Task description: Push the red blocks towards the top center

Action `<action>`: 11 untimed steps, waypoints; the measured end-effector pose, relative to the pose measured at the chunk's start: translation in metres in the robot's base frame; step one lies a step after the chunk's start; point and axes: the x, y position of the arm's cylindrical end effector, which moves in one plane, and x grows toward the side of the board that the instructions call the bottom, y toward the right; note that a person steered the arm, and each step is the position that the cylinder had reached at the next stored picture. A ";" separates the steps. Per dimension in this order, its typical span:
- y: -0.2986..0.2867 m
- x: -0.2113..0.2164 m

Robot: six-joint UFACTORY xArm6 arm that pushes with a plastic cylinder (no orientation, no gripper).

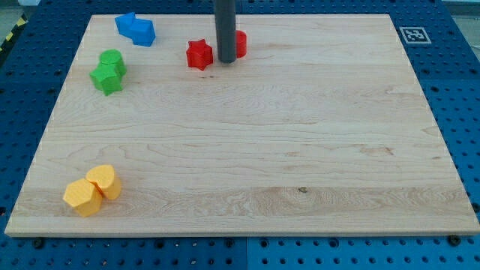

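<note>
Camera view, wooden board (247,150), contents as follows. Red star-shaped block (199,55): near the view's top edge, slightly left of centre, points radiating all round, no clear long axis. Second red block (241,43): just right of the rod, partly hidden behind it, shape and axis not discernible. My tip (226,60): a bare rod end with nothing to open or close, standing between the two red blocks, close beside both; whether it touches either cannot be told. Open board lies to the right and below. Blue blocks (136,28): top left. Green blocks (109,71): left side. Yellow blocks (92,190): bottom left, by the edge.
</note>
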 end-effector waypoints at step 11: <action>-0.097 0.018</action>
